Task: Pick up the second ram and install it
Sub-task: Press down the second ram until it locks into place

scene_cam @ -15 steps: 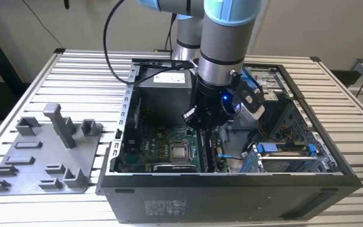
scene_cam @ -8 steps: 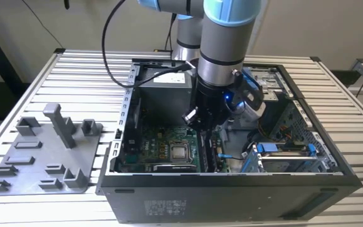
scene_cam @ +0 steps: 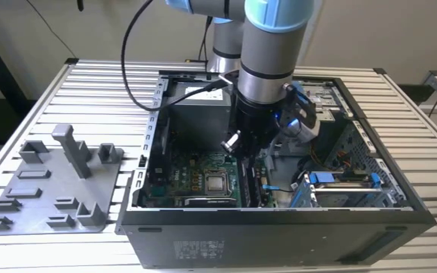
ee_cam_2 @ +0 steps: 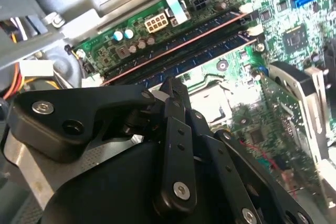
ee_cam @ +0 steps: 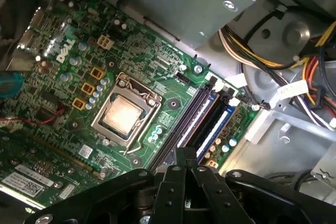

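Inside the open computer case (scene_cam: 279, 222), the gripper (scene_cam: 241, 149) is hovering just above the motherboard's memory slots (ee_cam: 202, 121) — its fingers (ee_cam: 185, 163) are pressed together, grasping nothing. Beside the silver processor (ee_cam: 122, 115), the second ram (ee_cam_2: 173, 50) is sitting lengthwise in a slot — apparently seated.

My pincer (ee_cam_2: 176, 90) is matt black plastic with small bright metal screws. The motherboard (ee_cam: 68, 77) is glossy green laminate; its processor (ee_cam: 122, 116) has a smooth, dull metal lid. The computer case (scene_cam: 279, 239) is matt dark metal. On the worktop (scene_cam: 89, 91) of ribbed pale metal lies a matt grey plastic holder tray (scene_cam: 52, 187).
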Controlling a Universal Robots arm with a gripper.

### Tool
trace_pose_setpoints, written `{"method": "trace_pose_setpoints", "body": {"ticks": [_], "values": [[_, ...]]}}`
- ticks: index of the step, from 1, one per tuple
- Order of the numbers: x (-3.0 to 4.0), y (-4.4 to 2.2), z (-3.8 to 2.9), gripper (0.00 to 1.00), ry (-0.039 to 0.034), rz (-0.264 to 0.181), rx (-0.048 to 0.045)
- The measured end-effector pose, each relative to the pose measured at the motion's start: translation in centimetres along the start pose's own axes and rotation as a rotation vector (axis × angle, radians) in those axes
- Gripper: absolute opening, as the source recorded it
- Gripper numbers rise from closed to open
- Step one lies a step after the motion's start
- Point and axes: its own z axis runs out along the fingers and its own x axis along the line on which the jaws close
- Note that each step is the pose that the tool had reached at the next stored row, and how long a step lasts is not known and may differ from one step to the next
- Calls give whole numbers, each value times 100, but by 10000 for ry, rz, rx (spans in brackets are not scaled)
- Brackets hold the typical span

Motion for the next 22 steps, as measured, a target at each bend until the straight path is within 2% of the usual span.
{"method": "trace_pose_setpoints", "body": {"ticks": [8,22], "values": [[16,10,7,11,-15,-1073,-3],[20,13,35,11,-85,-3603,-45]]}}
